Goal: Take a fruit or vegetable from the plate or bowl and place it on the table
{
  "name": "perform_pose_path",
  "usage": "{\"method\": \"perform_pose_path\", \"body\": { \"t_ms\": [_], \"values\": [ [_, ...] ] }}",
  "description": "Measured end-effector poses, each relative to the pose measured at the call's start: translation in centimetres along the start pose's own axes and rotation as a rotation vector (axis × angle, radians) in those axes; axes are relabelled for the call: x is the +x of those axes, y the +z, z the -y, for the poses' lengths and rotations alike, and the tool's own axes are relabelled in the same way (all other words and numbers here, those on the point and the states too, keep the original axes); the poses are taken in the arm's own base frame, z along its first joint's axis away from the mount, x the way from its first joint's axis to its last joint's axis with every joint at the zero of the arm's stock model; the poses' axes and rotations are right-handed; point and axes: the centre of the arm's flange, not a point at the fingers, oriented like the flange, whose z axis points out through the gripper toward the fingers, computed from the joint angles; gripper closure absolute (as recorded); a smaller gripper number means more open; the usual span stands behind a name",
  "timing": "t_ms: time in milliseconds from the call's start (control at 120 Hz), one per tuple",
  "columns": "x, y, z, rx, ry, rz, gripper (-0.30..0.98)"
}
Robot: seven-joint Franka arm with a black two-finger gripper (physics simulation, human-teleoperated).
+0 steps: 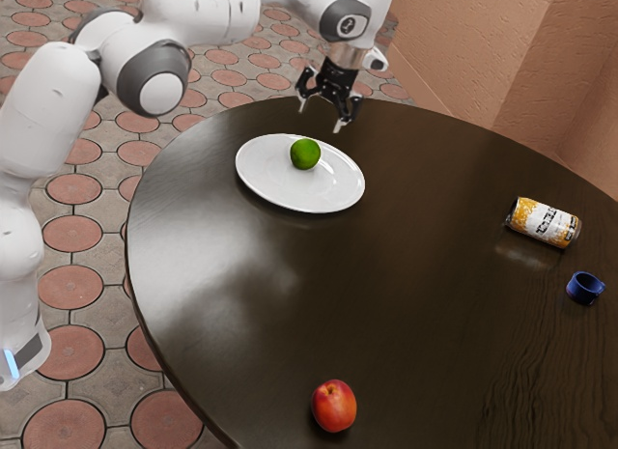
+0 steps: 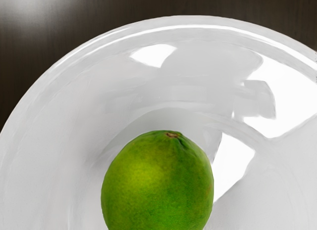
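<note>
The tool (image 1: 321, 117), its fingers parted and empty, hangs above the far side of the white plate (image 1: 266, 183), on which the lime (image 1: 305, 154) rests. The step in hand appears to be the approach; the next move calls for aligning over the fruit, descending astride it and closing.

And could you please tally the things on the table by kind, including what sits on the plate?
Fruit: 2 (lime, red-orange fruit)
Plate: 1
Can: 1
Blue cup: 1
Total: 5
</note>
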Motion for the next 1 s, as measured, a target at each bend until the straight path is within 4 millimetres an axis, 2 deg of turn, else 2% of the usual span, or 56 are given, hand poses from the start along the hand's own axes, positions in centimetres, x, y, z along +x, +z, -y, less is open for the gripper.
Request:
{"method": "perform_pose_path", "body": {
  "t_ms": [233, 517, 1000],
  "values": [
    [-0.8, 3.6, -0.8, 0.014, 0.019, 0.021, 0.00],
    [-0.3, 6.0, -0.5, 0.019, 0.014, 0.014, 0.00],
    [0.4, 8.8, 0.3, 0.011, 0.002, 0.021, 0.00]
  ]
}}
